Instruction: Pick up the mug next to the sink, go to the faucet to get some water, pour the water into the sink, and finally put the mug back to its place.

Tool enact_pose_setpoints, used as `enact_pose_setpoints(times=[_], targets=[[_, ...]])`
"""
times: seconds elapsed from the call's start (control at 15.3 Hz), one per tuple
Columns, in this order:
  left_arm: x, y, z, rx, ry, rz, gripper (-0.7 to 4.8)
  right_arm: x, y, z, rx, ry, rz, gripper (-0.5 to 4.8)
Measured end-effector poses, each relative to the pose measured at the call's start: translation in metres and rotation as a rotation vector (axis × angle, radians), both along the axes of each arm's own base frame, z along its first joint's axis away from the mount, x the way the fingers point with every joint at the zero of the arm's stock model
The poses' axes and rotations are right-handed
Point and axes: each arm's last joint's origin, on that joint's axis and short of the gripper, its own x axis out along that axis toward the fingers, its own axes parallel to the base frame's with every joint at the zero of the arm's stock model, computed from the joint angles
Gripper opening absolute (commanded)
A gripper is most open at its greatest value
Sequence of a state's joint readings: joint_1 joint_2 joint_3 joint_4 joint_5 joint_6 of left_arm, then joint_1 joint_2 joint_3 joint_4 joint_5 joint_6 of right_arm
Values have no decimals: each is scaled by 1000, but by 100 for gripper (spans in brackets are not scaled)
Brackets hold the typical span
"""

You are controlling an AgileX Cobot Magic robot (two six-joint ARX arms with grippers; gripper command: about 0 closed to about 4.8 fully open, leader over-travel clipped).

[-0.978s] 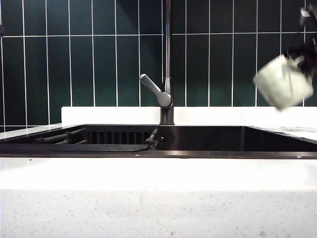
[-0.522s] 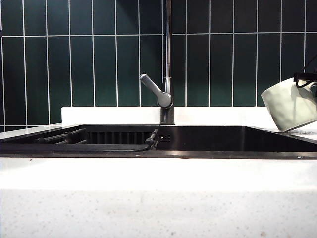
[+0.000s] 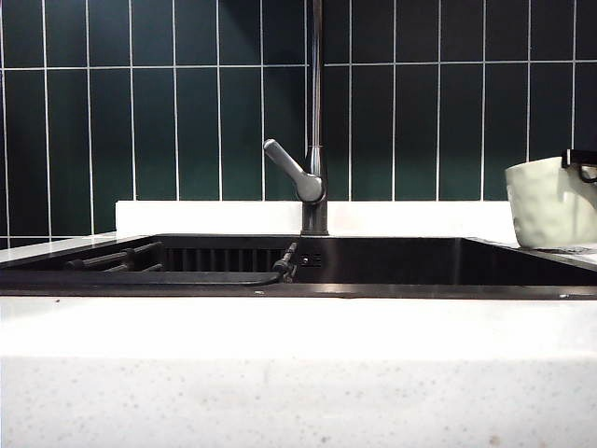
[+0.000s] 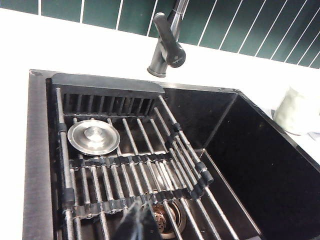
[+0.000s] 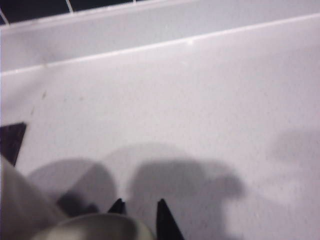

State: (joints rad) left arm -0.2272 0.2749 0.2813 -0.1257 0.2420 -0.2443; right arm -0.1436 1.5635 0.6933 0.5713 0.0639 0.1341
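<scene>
While the cream dimpled ceramic mug (image 3: 550, 203) stands upright, mouth up, the right end effector (image 5: 139, 210) sits at its rim, grip unclear; left end effector (image 4: 139, 225) clenched.

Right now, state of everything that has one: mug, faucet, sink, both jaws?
mug: upright on the counter right of the sink, set down.
faucet: no water running, lever angled up to the left.
sink: no standing water seen; roll-up rack spread over its left part; metal stopper on the rack.
left gripper: jaws shut, empty, above the rack.
right gripper: at the mug, jaws parted.
</scene>
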Motion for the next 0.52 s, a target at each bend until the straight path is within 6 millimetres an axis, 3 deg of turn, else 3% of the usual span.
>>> enact_pose_setpoints(times=[0.39, 0.52], targets=[[0, 0, -1, 2, 8, -2, -5, -33, -6, 26, 3, 136, -73, 126], [0, 0, -1, 3, 13, -2, -5, -45, -3, 34, 8, 172, -70, 57]])
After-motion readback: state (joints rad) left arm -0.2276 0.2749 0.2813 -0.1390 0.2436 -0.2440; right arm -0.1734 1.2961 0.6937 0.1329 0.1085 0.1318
